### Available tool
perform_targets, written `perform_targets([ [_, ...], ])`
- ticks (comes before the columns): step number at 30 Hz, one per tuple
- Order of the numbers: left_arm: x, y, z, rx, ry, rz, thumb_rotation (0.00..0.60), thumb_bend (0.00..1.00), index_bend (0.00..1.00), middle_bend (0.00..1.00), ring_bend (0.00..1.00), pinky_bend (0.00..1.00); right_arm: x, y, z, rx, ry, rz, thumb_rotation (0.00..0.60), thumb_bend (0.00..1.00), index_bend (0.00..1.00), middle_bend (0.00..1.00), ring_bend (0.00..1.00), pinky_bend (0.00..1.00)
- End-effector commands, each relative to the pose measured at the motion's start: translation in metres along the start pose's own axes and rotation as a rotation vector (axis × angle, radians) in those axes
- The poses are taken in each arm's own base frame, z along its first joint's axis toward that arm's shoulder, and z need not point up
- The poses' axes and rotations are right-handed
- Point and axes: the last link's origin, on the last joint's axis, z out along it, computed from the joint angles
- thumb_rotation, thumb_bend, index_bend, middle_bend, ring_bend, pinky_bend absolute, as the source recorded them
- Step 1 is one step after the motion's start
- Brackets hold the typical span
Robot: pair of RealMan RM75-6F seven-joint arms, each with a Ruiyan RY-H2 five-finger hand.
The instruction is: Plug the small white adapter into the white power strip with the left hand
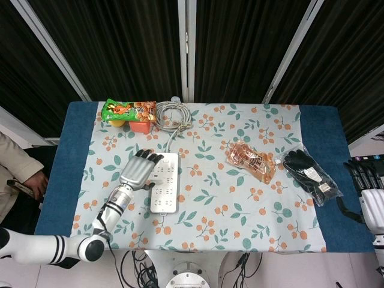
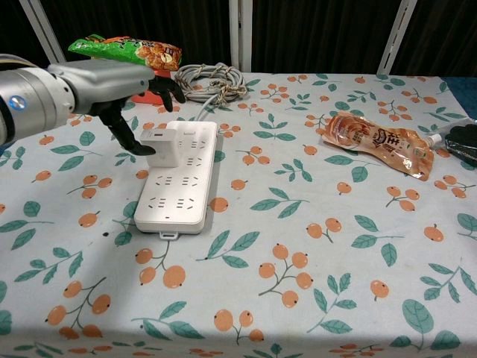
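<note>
1. My left hand (image 2: 112, 86) hovers at the far left corner of the white power strip (image 2: 177, 175), fingers spread apart and holding nothing.
2. I see the small white adapter (image 2: 162, 146) standing upright on the strip's far left sockets, just beside my fingertips (image 2: 141, 148).
3. My right hand (image 1: 367, 192) sits at the table's right edge; I cannot tell its grip.

Adapter (image 2: 162, 147) sits on power strip (image 2: 177, 179); cable coil (image 2: 211, 80) behind; pouch (image 2: 378, 142) right.
</note>
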Motion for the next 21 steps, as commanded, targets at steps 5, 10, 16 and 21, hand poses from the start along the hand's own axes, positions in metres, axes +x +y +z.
perform_targets([
  [5,0.029,-0.101,-0.080,0.230,0.330,-0.094,0.600,0.16,0.16,0.20,0.10,0.06,0.002,0.006,0.007,0.007,-0.041,0.014,0.600,0.33,0.00,0.05,0.00,0.00],
  [10,0.020,-0.157,-0.148,0.329,0.436,-0.074,0.600,0.12,0.16,0.19,0.06,0.00,0.003,0.008,0.006,0.012,-0.039,0.026,0.600,0.33,0.00,0.04,0.00,0.00],
  [16,-0.001,-0.175,-0.214,0.403,0.392,-0.071,0.600,0.12,0.16,0.18,0.04,0.00,-0.001,0.000,-0.002,0.030,-0.023,0.027,0.600,0.33,0.00,0.04,0.00,0.00],
  [21,-0.010,-0.168,-0.244,0.439,0.376,-0.077,0.600,0.12,0.16,0.18,0.04,0.00,-0.006,-0.003,-0.012,0.024,-0.023,0.022,0.600,0.33,0.00,0.04,0.00,0.00],
])
